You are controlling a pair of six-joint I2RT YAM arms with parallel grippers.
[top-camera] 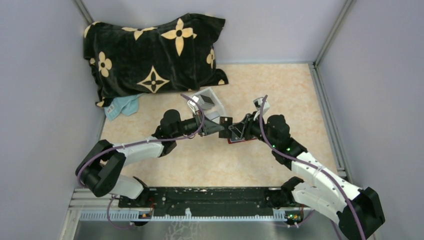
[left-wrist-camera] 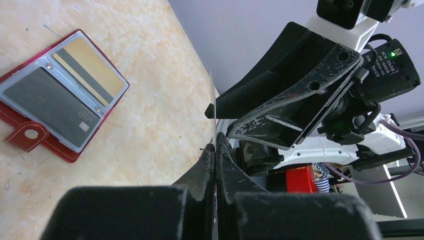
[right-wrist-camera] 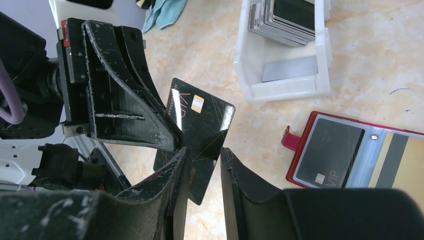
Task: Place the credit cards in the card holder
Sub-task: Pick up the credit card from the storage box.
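Left claw (left-wrist-camera: 215, 149) is clamped tight on one end of a black card (right-wrist-camera: 202, 120), held edge-up above the desk (right-wrist-camera: 380, 65). Right claw (right-wrist-camera: 204, 154) stands parted, with the card's other end between its fingers, close against one. In the right wrist view the open holder (right-wrist-camera: 301, 152) lies flat at 3 o'clock with slotted cards (right-wrist-camera: 332, 150). A white tray (right-wrist-camera: 285, 87) of stacked cards (right-wrist-camera: 290, 20) sits at 1 o'clock.

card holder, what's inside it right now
The open card holder holds two cards side by side: a dark grey VIP card and a tan card with a dark stripe. Anything tucked under those two is covered, so more cards cannot be ruled out.
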